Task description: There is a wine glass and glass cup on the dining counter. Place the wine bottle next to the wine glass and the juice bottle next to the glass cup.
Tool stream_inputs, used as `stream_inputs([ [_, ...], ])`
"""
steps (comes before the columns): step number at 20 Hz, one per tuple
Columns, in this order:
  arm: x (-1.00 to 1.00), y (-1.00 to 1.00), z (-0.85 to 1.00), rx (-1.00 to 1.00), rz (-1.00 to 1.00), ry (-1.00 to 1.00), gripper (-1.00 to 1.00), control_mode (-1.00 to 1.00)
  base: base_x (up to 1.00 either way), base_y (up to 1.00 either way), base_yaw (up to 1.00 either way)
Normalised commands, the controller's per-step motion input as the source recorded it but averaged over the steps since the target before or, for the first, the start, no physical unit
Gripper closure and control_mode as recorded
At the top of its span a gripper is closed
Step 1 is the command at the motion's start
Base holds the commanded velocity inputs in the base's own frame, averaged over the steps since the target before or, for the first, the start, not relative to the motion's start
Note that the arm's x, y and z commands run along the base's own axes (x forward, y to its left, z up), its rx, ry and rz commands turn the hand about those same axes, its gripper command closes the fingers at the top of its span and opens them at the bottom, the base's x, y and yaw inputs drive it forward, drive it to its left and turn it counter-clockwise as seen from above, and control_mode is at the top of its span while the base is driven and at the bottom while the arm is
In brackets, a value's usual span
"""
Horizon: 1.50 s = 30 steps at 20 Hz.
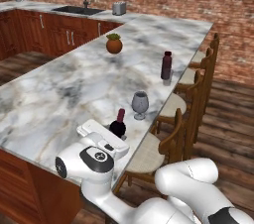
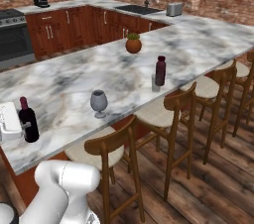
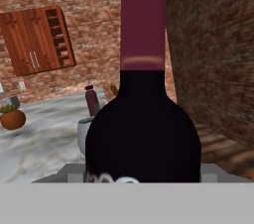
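Standing on the dining counter [image 1: 64, 84] near its chair-side edge, the wine bottle [image 2: 28, 120] sits upright at the claw [image 2: 20, 125], whose white hand presses in against the bottle's side; in the hand view the dark shoulder and red neck [image 3: 143, 20] rise directly ahead of the camera. The fingers appear to be pinching the wine bottle low on its body, though the tips themselves are hidden behind the glass, so the hold is a judgement. Keeping it vertical suits a short slide or carry along the marble.

Just beyond the claw, along the same edge, waits the wine glass [image 1: 140, 104], a clear gap away from the bottle; the bottle still has to be brought over to it. Wooden chairs [image 2: 111, 156] line the counter's side below the claw's reach and pose no obstacle on top. Farther ahead of the claw stands the juice bottle [image 1: 166, 65], with the glass cup [image 2: 156, 83] just beside it, seemingly paired already. Well apart, farther ahead and toward the counter's middle, sits a potted plant [image 1: 114, 44]. The stemmed glass is the one thing a careless nudge could topple.
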Motion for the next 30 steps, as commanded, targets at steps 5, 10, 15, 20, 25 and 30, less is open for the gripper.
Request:
stream_inputs([
  [5, 0.00, 0.00, 0.00, 0.00, 0.00, 0.00, 1.00, 1.00, 0.03, 0.00, 0.00],
  [10, 0.08, 0.00, 0.00, 0.00, 0.00, 0.00, 1.00, -1.00, 0.13, -0.01, 0.00],
  [15, 0.51, -0.02, 0.00, 0.00, 0.00, 0.00, 1.00, -1.00, 0.00, 0.00, 0.00],
  [20, 0.66, -0.04, 0.00, -0.01, -0.03, 0.00, 1.00, -1.00, 0.00, 0.00, 0.00],
  [25, 0.68, -0.18, -0.01, -0.01, -0.05, 0.02, 1.00, -1.00, 0.00, 0.00, 0.00],
  [30, 0.60, -0.21, -0.02, -0.05, -0.05, 0.05, 1.00, -1.00, 0.00, 0.00, 0.00],
])
